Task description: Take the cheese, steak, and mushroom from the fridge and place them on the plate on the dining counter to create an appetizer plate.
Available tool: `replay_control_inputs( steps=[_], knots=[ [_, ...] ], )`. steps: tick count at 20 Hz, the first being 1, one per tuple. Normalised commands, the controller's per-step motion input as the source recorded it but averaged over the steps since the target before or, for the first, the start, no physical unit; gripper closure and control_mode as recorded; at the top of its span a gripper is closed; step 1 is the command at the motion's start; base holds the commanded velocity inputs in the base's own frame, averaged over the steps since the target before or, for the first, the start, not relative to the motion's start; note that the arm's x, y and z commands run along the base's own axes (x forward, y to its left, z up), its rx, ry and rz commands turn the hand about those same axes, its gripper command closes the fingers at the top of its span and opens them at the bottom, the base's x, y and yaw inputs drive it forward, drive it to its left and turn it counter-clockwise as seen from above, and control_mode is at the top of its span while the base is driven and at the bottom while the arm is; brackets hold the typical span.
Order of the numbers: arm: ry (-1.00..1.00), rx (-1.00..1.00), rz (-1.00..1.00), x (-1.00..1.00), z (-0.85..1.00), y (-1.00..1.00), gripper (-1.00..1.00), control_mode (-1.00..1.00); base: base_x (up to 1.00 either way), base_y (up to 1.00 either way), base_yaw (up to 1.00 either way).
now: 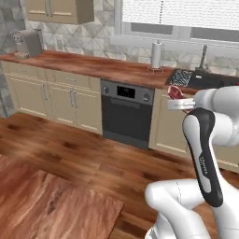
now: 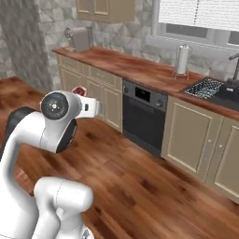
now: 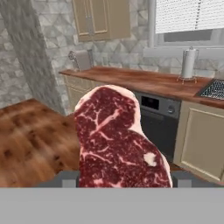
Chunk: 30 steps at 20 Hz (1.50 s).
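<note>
Gripped steak [image 3: 118,140] in gripper [image 3: 124,181] jaws, high above floor near oven [image 1: 126,112]; risked dropping it mid-carry.

Open floor [image 2: 140,186] ahead; oven [image 1: 126,114], cupboards [image 1: 51,95] beyond.

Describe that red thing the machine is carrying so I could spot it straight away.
Follow the white arm up to its pincer, raised in front of the cream cupboards beside the dark oven. Clamped there is the steak, a flat slab of raw meat. Its deep red flesh, streaked with pale marbling, matches nothing else among the wood and cream around it.
</note>
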Motion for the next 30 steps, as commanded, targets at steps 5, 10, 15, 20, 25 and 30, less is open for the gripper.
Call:
replay_control_inputs(
  steps=[5, 10, 15, 20, 25, 30],
  knots=[
    [0.00, 0.00, 0.00, 0.00, 0.00, 0.00, 1.00, 1.00, 0.89, -0.97, 0.39],
    [0.00, 0.00, 0.00, 0.00, 0.00, 0.00, 1.00, 1.00, 0.99, -0.15, 0.39],
    [0.00, 0.00, 0.00, 0.00, 0.00, 0.00, 1.00, 1.00, 1.00, 0.01, 0.62],
    [0.00, 0.00, 0.00, 0.00, 0.00, 0.00, 1.00, 1.00, 1.00, 0.00, 0.69],
    [0.00, 0.00, 0.00, 0.00, 0.00, 0.00, 1.00, 1.00, 1.00, -0.04, 0.68],
    [0.00, 0.00, 0.00, 0.00, 0.00, 0.00, 1.00, 1.00, 0.94, -0.30, 0.54]
  ],
)
